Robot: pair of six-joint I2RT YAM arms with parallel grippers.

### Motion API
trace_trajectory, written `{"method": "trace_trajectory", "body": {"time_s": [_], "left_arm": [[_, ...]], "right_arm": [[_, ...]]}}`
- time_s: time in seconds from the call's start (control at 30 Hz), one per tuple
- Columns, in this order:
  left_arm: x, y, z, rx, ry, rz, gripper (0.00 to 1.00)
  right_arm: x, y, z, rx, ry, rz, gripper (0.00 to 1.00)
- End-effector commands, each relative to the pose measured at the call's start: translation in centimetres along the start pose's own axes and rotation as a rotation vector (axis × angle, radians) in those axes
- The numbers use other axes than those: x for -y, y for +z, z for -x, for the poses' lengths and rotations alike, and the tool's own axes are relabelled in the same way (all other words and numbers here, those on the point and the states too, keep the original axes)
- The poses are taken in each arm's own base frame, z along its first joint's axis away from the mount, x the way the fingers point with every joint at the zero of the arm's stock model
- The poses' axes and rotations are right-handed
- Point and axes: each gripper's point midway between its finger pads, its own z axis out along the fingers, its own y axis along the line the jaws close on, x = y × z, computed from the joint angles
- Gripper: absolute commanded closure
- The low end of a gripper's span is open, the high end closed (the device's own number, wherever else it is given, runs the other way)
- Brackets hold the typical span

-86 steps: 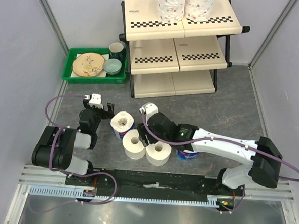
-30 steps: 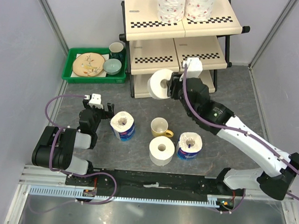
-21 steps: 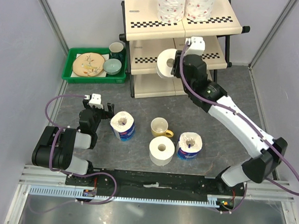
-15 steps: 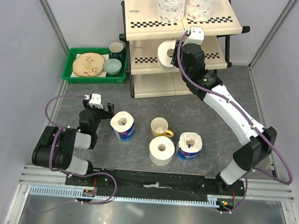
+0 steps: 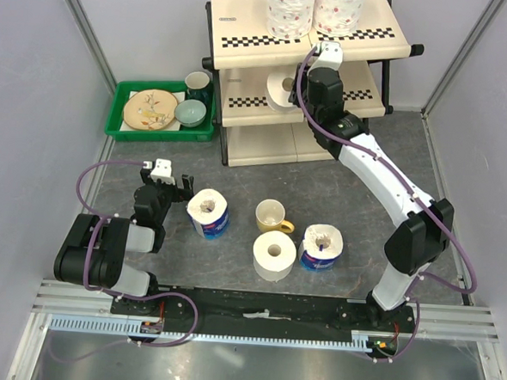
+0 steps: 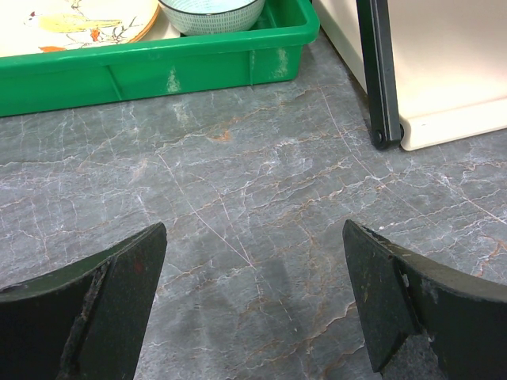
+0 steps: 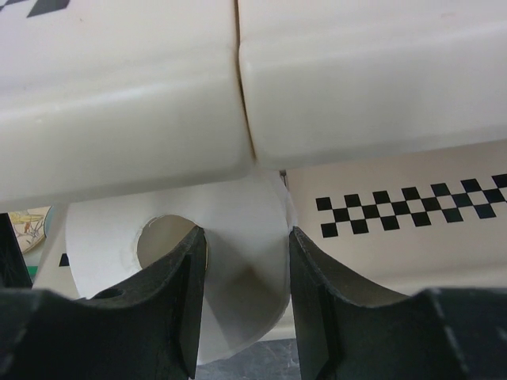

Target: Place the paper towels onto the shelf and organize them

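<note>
My right gripper (image 5: 295,93) is shut on a plain white paper towel roll (image 5: 279,92), held at the front of the shelf's (image 5: 246,30) middle tier, just under the top tier. In the right wrist view one finger sits in the roll's (image 7: 245,229) hollow core and the other presses its outer side. Two floral-patterned rolls (image 5: 289,10) (image 5: 338,10) stand on the top tier. On the table are two blue-wrapped rolls (image 5: 208,213) (image 5: 321,248) and a plain roll (image 5: 274,255). My left gripper (image 5: 170,182) (image 6: 253,293) rests open over bare table.
A yellow mug (image 5: 272,215) stands between the floor rolls. A green tray (image 5: 119,128) (image 6: 158,67) with a plate, bowl and cup sits left of the shelf. The shelf's black leg (image 6: 379,71) shows in the left wrist view. Grey walls enclose both sides.
My right arm has carried the plain roll up and back from in front of the shelf to the middle tier. The left arm has not moved.
</note>
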Motion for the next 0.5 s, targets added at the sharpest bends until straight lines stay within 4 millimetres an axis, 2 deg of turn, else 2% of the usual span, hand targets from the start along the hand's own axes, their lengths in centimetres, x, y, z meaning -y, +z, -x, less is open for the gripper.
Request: {"method": "trace_trajectory", "body": {"time_s": [0.0, 0.2, 0.37, 0.43, 0.47], "left_arm": [[0.03, 0.37, 1.64, 0.055, 0.024, -0.009, 0.0], [0.0, 0.37, 1.58, 0.053, 0.025, -0.008, 0.0], [0.03, 0.37, 1.58, 0.053, 0.025, -0.009, 0.0], [0.03, 0.37, 1.58, 0.053, 0.025, -0.009, 0.0], [0.03, 0.37, 1.58, 0.053, 0.025, -0.009, 0.0]], "right_arm": [[-1.36, -0.32, 5.91, 0.158, 0.094, 0.056, 0.64], [-2.0, 0.14, 5.42, 0.143, 0.101, 0.106, 0.63], [-1.76, 0.3, 5.12, 0.139, 0.101, 0.091, 0.6], [-1.63, 0.36, 5.0, 0.137, 0.098, 0.087, 0.58], [-1.54, 0.41, 4.98, 0.137, 0.097, 0.085, 0.5]]}}
